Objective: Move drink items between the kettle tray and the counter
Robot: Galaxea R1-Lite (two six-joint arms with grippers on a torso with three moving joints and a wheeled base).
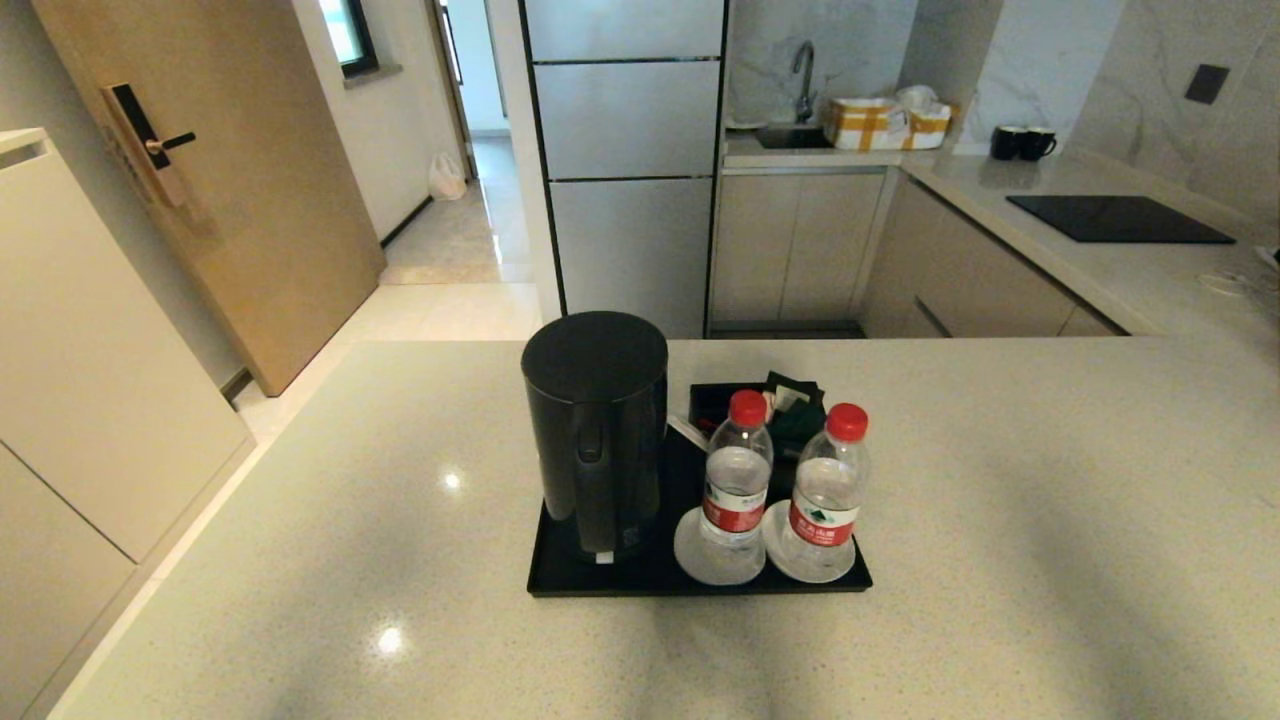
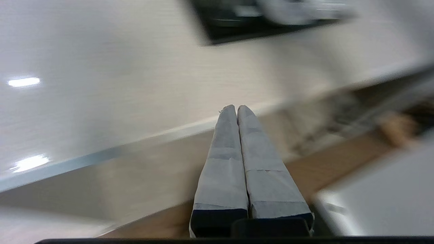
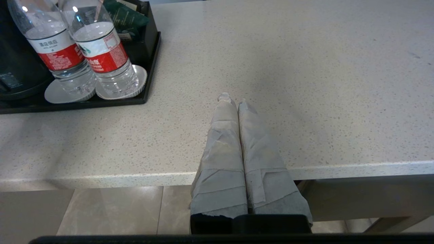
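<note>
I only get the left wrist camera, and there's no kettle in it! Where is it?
Observer: The kettle stands on the kettle tray, at its left end in the head view.
Operator: Are there bottles too?
Observer: Yes, the left bottle and the right bottle, each on a white saucer, right of the kettle.
Operator: Where's the other arm?
Observer: The right gripper hovers over the counter near its front edge, right of the tray, jaws shut on nothing.
</note>
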